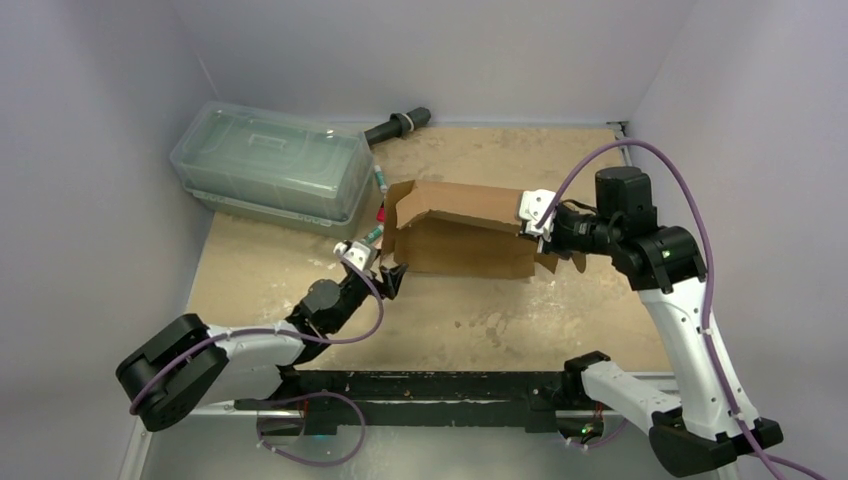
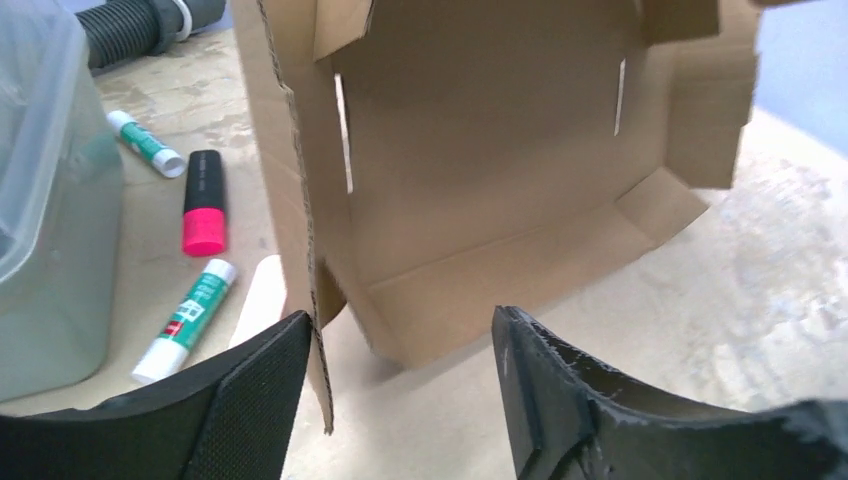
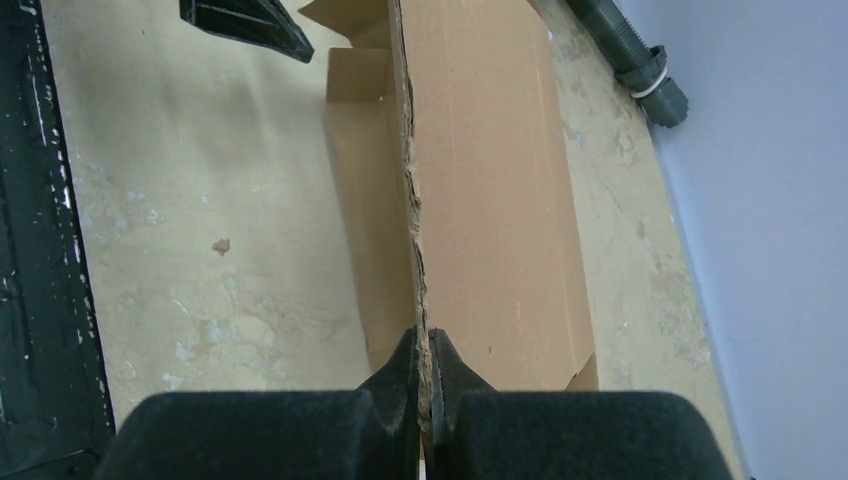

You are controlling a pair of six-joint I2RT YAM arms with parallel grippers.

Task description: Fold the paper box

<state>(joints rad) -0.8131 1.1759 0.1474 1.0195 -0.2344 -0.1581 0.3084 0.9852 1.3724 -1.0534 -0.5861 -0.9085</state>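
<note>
Jaws first: your left gripper [image 2: 400, 318] stands apart at the bottom of the left wrist view, its two black fingers [image 2: 255, 400] holding nothing. The raw edge of a raised side flap hangs just beside the inner face of the left-hand finger; you cannot tell from here whether they touch. Your right gripper [image 3: 425, 350] is pinched together on the ragged top edge of a standing panel of the brown corrugated cardboard paper box [image 3: 490, 200], at the bottom centre of the right wrist view.

From overhead, the paper box sits mid-frame on the worn tan table [image 1: 300, 290], half raised, with panels up and flaps loose. The right gripper holds its right end, and the left gripper sits at its lower left corner.

Left of the box in the left wrist view lie a white-and-green glue stick [image 2: 185, 320], a pink-and-black highlighter [image 2: 203, 203] and, farther up, a second glue stick [image 2: 145, 143]. A clear greenish plastic lidded container [image 1: 270, 170] fills the table's upper left. Beyond it, a dark ribbed hose with a white band [image 1: 397, 125] lies along the far edge.
</note>
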